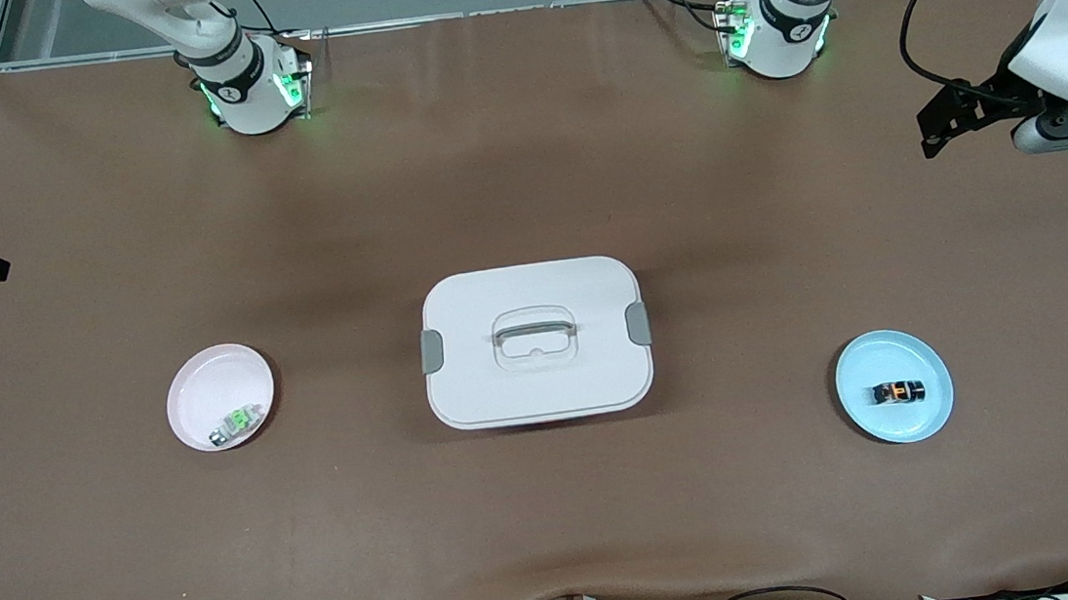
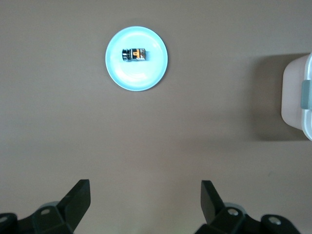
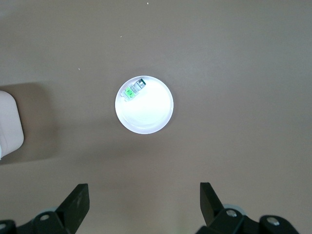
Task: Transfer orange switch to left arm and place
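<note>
Jaws gape on both grippers (image 2: 141,204) (image 3: 141,204); one orange switch (image 1: 897,392), one box (image 1: 535,341), two plates.

Matt brown table covering (image 1: 521,164); box (image 1: 539,383) smooth white plastic; blue plate (image 1: 931,404) glossy

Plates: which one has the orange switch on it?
The blue plate toward the left arm's end holds the orange switch; the pink plate holds a green-and-white part.

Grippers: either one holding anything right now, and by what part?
Nothing is held. The left gripper and right gripper are both open and empty. The orange switch lies untouched on the blue plate.
</note>
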